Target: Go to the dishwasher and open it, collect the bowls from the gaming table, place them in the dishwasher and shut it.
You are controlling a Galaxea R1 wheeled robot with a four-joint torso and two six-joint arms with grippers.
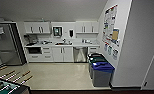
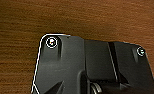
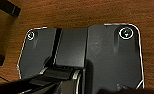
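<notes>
We are facing the kitchenette: the dishwasher (image 1: 80, 54) is standing shut, straight ahead across the floor, under the counter, left of the bins (image 1: 100, 70). Whether either tool is clenched, we cannot tell.

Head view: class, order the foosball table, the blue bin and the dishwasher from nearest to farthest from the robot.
1. Foosball table: lower left corner, nearest.
2. Blue bin: on the floor by the right wall.
3. Dishwasher: under the far counter.
</notes>
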